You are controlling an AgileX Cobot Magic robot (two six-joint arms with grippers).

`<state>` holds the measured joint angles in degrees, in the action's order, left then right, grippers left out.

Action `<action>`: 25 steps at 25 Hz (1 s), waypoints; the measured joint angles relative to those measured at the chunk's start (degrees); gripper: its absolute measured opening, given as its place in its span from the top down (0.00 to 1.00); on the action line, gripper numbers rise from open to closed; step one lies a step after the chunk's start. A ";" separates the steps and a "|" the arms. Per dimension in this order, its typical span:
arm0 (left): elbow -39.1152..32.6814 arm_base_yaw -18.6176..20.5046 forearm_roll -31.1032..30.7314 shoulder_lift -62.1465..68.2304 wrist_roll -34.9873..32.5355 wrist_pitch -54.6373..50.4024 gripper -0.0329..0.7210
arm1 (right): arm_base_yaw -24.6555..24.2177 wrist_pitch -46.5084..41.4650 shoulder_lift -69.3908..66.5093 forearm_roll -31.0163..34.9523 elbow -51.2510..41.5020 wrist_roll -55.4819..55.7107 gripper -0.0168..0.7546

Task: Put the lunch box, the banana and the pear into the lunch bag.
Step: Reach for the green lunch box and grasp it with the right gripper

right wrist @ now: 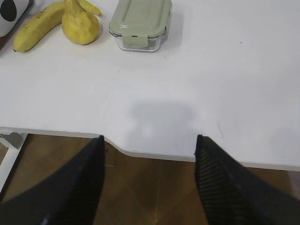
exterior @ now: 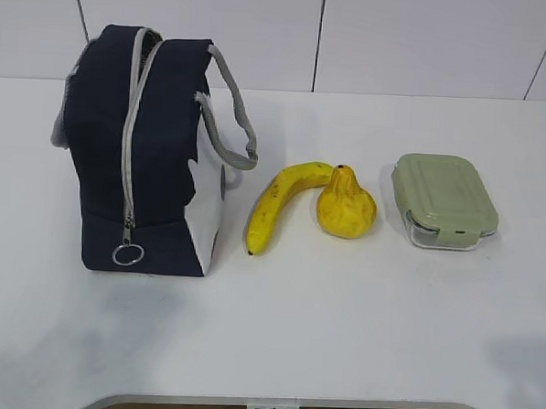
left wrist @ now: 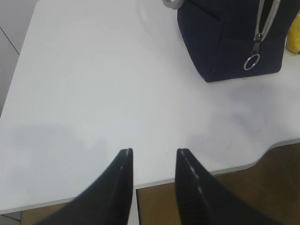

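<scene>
Nearest, both grippers hang over the counter's (exterior: pixel 339 345) front edge: left gripper (left wrist: pixel 154 152) with black fingers (left wrist: pixel 123 173) narrowly parted, empty; right gripper (right wrist: pixel 149 138) with ribbed fingers (right wrist: pixel 215 168) spread wide, empty. No readable writing or brand anywhere. One of each item, four in a row on the smooth white counter. Left: one lunch bag (exterior: pixel 138 152), boxy navy fabric, upright, grey zipper with metal ring pull (exterior: pixel 127 255) hanging low, grey woven handles, white side panel. Just beside it one banana (exterior: pixel 277 205), long, curved, yellow, brown specks. Its far end touches one pear (exterior: pixel 346 206), squat, bumpy, golden-yellow. Apart to the right, one lunch box (exterior: pixel 444 202), clear rounded rectangle, sage-green clip lid on.
</scene>
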<state>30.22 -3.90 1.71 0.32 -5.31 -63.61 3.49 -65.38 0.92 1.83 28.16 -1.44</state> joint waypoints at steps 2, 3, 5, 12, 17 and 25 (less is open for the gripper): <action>0.00 0.00 0.00 0.00 0.00 0.00 0.65 | 0.00 0.00 0.00 0.00 0.00 0.00 0.35; 0.00 0.00 0.00 0.00 0.00 0.00 0.65 | 0.00 0.00 0.00 0.00 0.00 0.00 0.35; 0.00 0.00 0.00 0.00 0.00 0.00 0.65 | 0.00 0.00 0.00 0.00 0.00 0.00 0.35; 0.00 0.00 0.00 0.00 0.00 0.00 0.64 | 0.00 0.00 0.00 0.00 0.00 0.00 0.35; 0.00 0.00 0.00 0.00 0.00 0.00 0.65 | 0.00 0.00 0.00 0.24 0.00 0.00 0.35; 0.00 0.00 0.00 0.00 0.00 0.00 0.65 | 0.00 -0.24 0.00 0.32 0.48 0.00 0.35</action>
<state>30.22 -3.90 1.71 0.32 -5.31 -63.61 3.49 -65.62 0.92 2.14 28.64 -1.44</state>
